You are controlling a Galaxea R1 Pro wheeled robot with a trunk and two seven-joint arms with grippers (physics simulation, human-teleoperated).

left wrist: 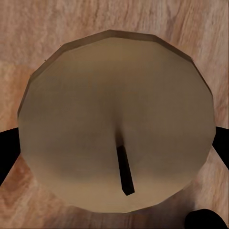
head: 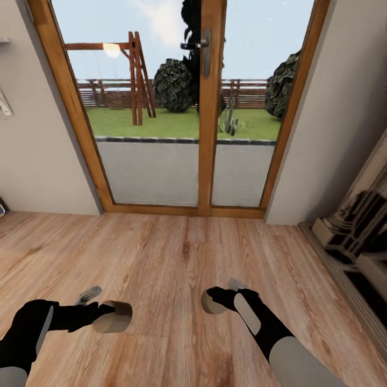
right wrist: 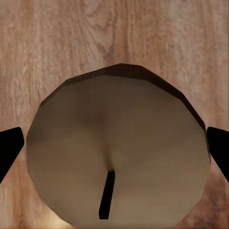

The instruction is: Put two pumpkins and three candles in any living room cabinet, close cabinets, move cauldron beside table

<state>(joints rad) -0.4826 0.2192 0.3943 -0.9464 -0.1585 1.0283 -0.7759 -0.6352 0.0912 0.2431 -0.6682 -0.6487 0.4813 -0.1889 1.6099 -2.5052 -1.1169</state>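
Observation:
Each of my grippers carries a stubby beige candle above the wooden floor. In the head view the left gripper [head: 110,314] is shut on one candle [head: 114,317] at lower left, and the right gripper [head: 213,301] is shut on another candle [head: 211,305] near the lower middle. The left wrist view looks onto its candle's round top [left wrist: 114,119] with a dark wick, black fingers [left wrist: 9,152] at both sides. The right wrist view gives the same look at the other candle [right wrist: 117,152], fingers [right wrist: 9,148] against its sides. The pumpkins, cabinet, cauldron and table are out of view.
A wood-framed glass double door [head: 207,107] stands straight ahead, shut, with a garden beyond it. Pale walls flank it. A stone fireplace surround [head: 355,231] juts in at the right. Bare wooden floor [head: 177,258] lies between me and the door.

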